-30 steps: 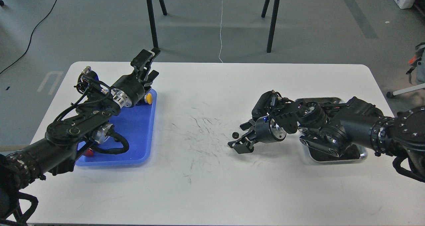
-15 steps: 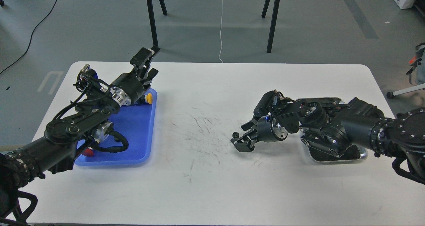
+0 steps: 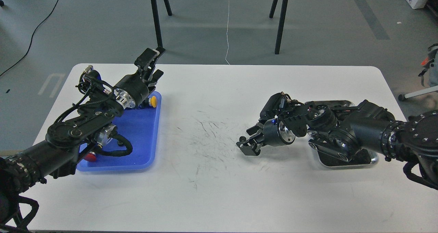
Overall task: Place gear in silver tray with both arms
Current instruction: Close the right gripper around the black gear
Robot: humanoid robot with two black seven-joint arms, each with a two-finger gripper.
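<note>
The gear [image 3: 242,138] is small, black and toothed, and lies on the white table left of the silver tray [image 3: 374,159]. My right gripper [image 3: 247,141] is low over the table with its jaws apart, and the gear sits between its fingertips, close to the lower finger. I cannot tell whether the fingers touch it. My right arm covers most of the silver tray; only its near right corner and far rim show. My left gripper [image 3: 153,64] is open and empty, raised above the far end of the blue tray [image 3: 140,151].
The blue tray holds a yellow round part [image 3: 154,101] at its far right corner and a red part [image 3: 90,156] near its front, partly under my left arm. Black stand legs [image 3: 155,21] stand on the floor behind the table.
My right gripper has shifted slightly left and lower around the gear, which now sits closer in between the fingertips. The left arm has barely moved.
</note>
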